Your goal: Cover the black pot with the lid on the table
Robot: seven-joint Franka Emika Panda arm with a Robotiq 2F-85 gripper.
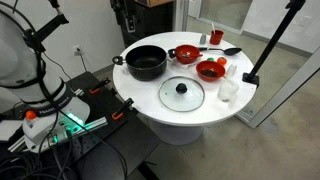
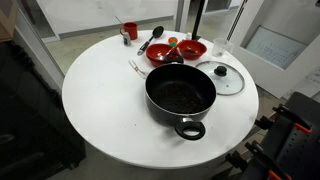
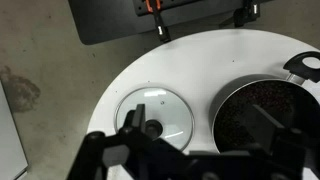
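The black pot [image 1: 147, 63] stands uncovered on the round white table [image 1: 140, 92]; it also shows in the other exterior view [image 2: 181, 95] and at the right of the wrist view [image 3: 266, 112]. The glass lid [image 1: 181, 94] with its black knob lies flat on the table beside the pot, also in the other exterior view [image 2: 226, 77] and in the wrist view [image 3: 153, 114]. My gripper [image 3: 197, 128] hangs open and empty above the table. In the wrist view its left finger is over the lid and its right finger over the pot.
Two red bowls [image 1: 186, 53] [image 1: 211, 69], a black spoon [image 1: 230, 50], a red cup [image 1: 216, 37] and a white cup [image 1: 228, 91] stand on the table's far part. A black tripod [image 1: 268, 45] stands by the table's edge. A black board with orange clamps [image 3: 150, 12] lies beside the table.
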